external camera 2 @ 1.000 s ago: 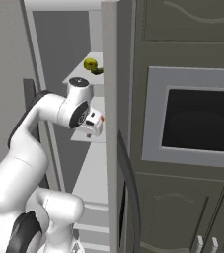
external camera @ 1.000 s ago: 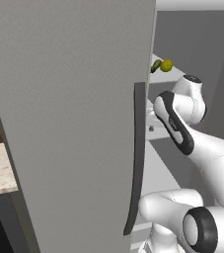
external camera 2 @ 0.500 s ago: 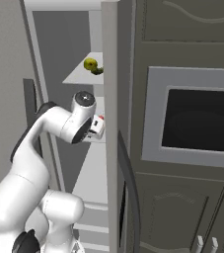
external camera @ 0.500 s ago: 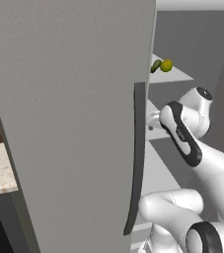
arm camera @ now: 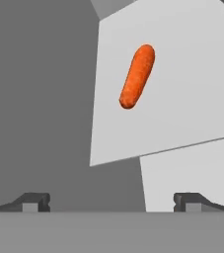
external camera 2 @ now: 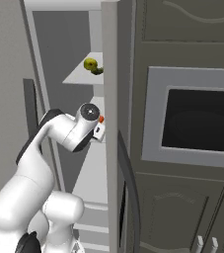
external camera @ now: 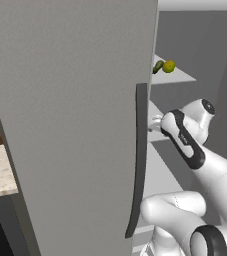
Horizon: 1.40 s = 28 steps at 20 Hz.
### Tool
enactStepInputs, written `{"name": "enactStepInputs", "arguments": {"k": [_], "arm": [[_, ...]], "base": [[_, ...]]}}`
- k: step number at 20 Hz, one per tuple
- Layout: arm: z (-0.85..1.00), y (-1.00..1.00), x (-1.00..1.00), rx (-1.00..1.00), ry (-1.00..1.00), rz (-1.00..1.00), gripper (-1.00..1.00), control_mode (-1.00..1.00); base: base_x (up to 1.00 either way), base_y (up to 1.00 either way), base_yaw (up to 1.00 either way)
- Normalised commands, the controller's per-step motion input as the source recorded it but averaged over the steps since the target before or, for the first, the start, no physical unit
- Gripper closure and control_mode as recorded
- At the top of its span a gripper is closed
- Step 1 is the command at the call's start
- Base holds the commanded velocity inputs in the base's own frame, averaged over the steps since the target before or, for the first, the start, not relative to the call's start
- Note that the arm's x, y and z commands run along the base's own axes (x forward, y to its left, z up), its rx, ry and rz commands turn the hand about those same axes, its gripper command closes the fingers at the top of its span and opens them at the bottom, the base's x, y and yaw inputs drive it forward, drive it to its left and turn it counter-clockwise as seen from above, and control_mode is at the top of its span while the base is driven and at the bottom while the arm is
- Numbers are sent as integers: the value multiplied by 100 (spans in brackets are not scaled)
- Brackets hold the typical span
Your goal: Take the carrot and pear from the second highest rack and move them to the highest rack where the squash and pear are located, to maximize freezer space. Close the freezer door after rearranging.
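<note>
Wide apart stand the two dark tips of the gripper (arm camera: 111,200) at the bottom of the hand view, with nothing between them. Beyond them the carrot (arm camera: 137,76) lies alone on a light-grey shelf board (arm camera: 182,104), well clear of the tips, its long axis slightly tilted in that view. From the base views the white arm (external camera 2: 59,136) reaches into the open freezer (external camera 2: 109,99) at the level of the second shelf from the top; the hand itself is mostly hidden there behind the freezer door (external camera: 70,115) and its dark handle (external camera: 138,160). Farther up, on the highest rack (external camera: 177,76), a yellow-green pear (external camera: 168,66) sits touching, or nearly touching, the dark green squash (external camera: 158,67).
</note>
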Motion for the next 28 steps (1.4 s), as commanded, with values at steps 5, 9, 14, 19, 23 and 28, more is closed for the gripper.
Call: {"name": "enactStepInputs", "arguments": {"k": [5, 9, 14, 19, 23, 28], "arm": [[-1, 0, 31, 0, 2, 0, -100, -100], [-1, 0, 34, 0, 3, 0, -100, -100], [-6, 0, 35, 0, 3, 0, -100, -100], [-16, 0, 36, 0, 3, 0, -100, -100], [-18, 0, 32, 0, 0, 0, -100, -100], [-15, 0, 29, 0, 0, 0, -100, -100]], "base": [[0, 0, 0], [0, 0, 0], [0, 0, 0], [0, 0, 0], [0, 0, 0], [0, 0, 0]]}}
